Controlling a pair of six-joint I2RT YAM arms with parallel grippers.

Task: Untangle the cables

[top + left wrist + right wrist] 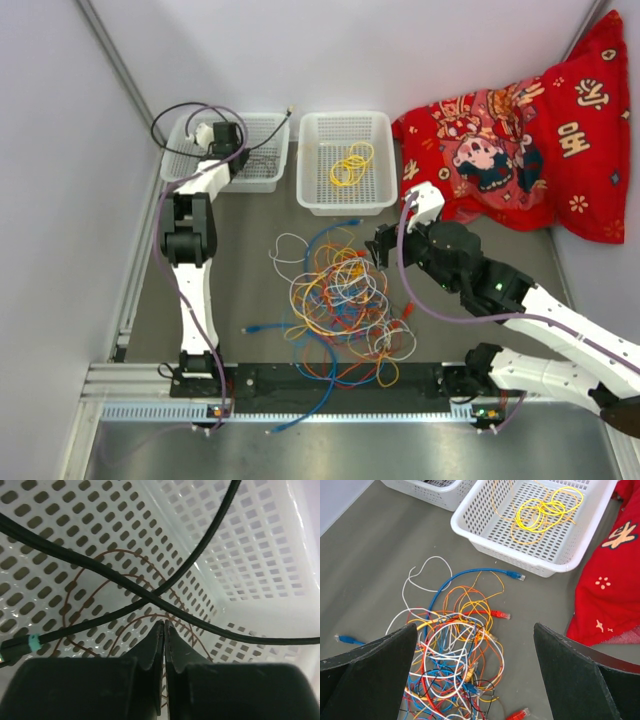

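Sprawling looped cables, left end effector closed in perforated basket, right end effector splayed

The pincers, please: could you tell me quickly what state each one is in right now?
Left pincer: closed, nothing visible between its fingers.
Right pincer: open, holding nothing.

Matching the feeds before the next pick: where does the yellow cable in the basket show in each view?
Top external: yellow cable coiled in the right white basket, upper centre.
Left wrist: not in it; only the left basket's inside.
Right wrist: top, right of centre, in that same basket.
Shared landmark: the cable tangle, below that basket in top and right wrist views.
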